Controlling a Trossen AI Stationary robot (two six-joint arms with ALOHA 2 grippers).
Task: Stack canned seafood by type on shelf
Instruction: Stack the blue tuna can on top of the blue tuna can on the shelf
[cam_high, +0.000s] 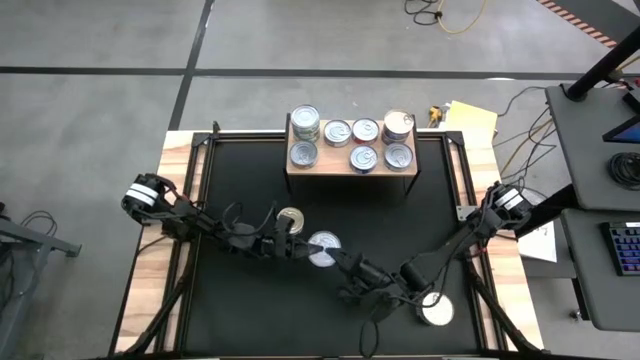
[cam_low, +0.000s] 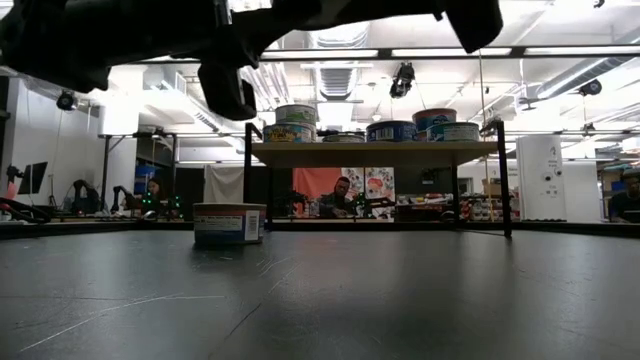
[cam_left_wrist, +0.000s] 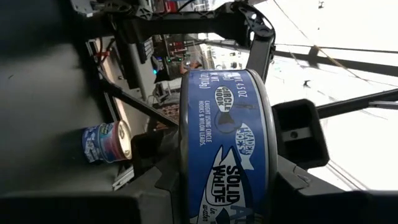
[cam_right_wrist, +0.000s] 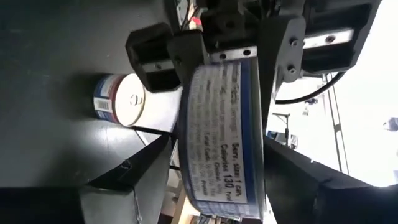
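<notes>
A blue-labelled, silver-topped can (cam_high: 323, 248) hangs above the middle of the black table, top up. My left gripper (cam_high: 305, 245) is shut on it from the table's left. From the right, my right gripper (cam_high: 345, 262) stands open at the same can (cam_right_wrist: 221, 124), one finger above it and one below. I cannot tell whether these fingers touch it. The wooden shelf (cam_high: 330, 168) at the far edge carries several cans, two of them stacks (cam_high: 305, 122). A gold-topped can (cam_high: 290, 218) and a white-topped can (cam_high: 437, 310) sit on the table. My left gripper pinches the can across its height, one finger on the top face and one on the bottom face, at the rim (cam_left_wrist: 186, 186) nearest the table's left. The fingers come level from the left. The can sits level, lifted clear of the table.
The shelf (cam_low: 375, 152) stands on dark legs at the far edge. In the low view a can (cam_low: 228, 222) stands on the table left of them. Wooden strips (cam_high: 150, 250) border the black top. A desk with a keyboard (cam_high: 625, 245) is off to the right.
</notes>
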